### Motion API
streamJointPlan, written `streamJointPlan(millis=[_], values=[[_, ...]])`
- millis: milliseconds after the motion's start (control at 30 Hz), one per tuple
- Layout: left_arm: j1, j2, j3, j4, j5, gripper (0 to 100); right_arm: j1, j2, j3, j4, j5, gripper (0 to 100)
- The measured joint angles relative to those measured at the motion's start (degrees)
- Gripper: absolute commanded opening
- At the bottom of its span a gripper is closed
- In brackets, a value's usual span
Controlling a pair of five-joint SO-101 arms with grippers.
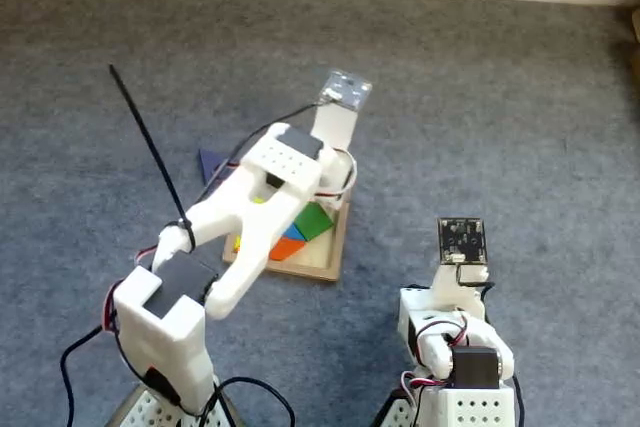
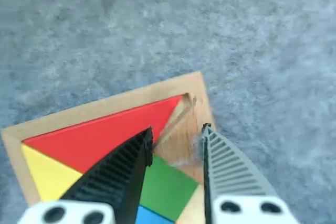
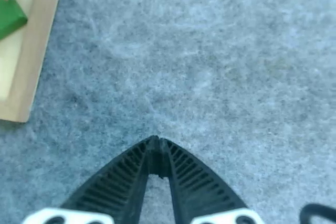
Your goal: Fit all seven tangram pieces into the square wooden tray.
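- Looking down, we see a grey, felt-covered desk (image 1: 500, 97) carrying everything.
- Our left arm (image 1: 250, 227) stretches forward from its base and leans over the tray, wrist tipped downward.
- Our right arm (image 1: 455, 347) sits folded near its base, well apart from the tray.
- We find the square wooden tray (image 1: 340, 237) flat on the desk beneath the left arm.
- The left hand (image 2: 177, 129) holds a wood-coloured piece above a corner of the tray, beside the red triangle (image 2: 105, 132).
- The right hand (image 3: 158, 140) points at the desk, fingers together.
- A yellow piece (image 2: 50, 174), green piece (image 2: 168, 187) and blue piece (image 2: 149, 217) also lie inside the tray.
- A purple piece (image 1: 210, 162) lies on the desk near the tray.
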Motion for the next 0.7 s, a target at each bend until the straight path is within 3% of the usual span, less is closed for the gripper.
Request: streamJointPlan(millis=[700], values=[[0.3,0.0,0.0,0.0,0.4,13,0.0,0.0,0.0,0.0,0.0,0.5]])
